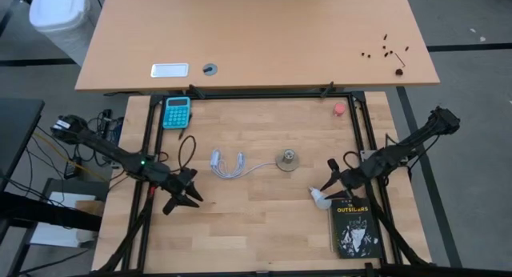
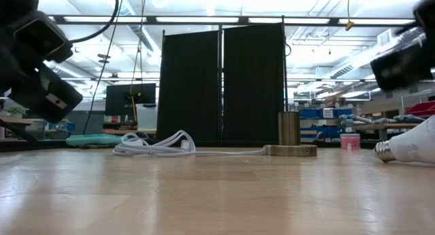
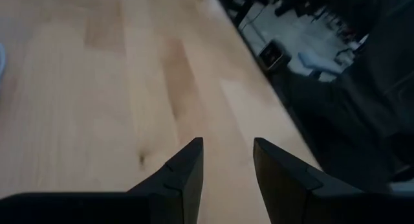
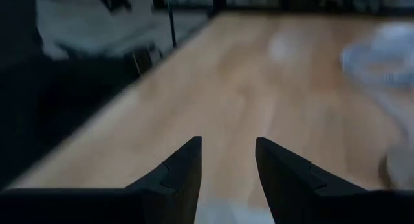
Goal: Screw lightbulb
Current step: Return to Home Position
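At the worktop's near right edge we see a black book [image 1: 354, 227] with "OUTSIDERS" on its cover. At its far left corner the lightbulb [image 1: 320, 199] lies on its side, free of both tools. The right tool [image 4: 228, 141] hangs just beyond the bulb, fingers apart and empty. The left tool [image 3: 226, 141], likewise apart, hovers over the left side. Farther back sit the socket disc [image 1: 287, 158] and white cord [image 1: 228, 163], then a teal calculator [image 1: 177, 111].
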Robot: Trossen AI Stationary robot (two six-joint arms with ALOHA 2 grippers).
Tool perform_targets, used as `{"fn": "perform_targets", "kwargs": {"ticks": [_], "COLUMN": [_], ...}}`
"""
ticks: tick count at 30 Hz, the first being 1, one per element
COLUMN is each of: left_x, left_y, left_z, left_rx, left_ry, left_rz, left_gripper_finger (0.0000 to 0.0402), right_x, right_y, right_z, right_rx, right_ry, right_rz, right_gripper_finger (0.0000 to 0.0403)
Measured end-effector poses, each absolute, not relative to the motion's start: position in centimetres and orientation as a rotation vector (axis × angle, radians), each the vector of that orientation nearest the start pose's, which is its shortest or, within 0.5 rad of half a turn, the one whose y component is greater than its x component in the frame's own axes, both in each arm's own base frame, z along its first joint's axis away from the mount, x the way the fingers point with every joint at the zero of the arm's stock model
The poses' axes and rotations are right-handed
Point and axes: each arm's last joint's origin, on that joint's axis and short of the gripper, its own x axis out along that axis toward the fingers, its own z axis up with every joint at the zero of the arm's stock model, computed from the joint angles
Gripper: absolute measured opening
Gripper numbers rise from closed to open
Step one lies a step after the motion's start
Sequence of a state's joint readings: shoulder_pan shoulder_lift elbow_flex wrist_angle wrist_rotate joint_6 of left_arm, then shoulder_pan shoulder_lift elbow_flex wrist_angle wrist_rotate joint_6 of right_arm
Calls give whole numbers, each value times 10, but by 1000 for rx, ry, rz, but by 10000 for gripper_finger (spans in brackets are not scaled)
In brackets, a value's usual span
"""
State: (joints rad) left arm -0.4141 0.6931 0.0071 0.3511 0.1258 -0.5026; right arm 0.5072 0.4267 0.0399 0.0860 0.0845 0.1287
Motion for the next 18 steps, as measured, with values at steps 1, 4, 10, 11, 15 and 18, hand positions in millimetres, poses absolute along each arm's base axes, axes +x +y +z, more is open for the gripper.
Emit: {"fn": "perform_targets", "kwargs": {"ticks": [1,4,10,11,15,18], "left_x": [122,118,112,111,107,104], "left_y": [-57,-56,-53,-53,-51,-50], "left_z": [131,128,130,131,136,140], "left_rx": [-434,-429,-429,-431,-438,-444], "left_ry": [477,515,509,503,457,424], "left_rz": [-434,-421,-423,-425,-438,-448], "left_gripper_finger": [139,139,139,139,139,139], "right_x": [106,104,105,104,104,103], "right_y": [56,56,57,57,57,55], "right_z": [138,130,131,131,131,129], "right_rx": [29,8,13,14,14,13], "right_ry": [342,433,424,421,422,429], "right_rz": [397,411,424,424,424,420], "right_gripper_finger": [155,155,155,155,155,155]}}
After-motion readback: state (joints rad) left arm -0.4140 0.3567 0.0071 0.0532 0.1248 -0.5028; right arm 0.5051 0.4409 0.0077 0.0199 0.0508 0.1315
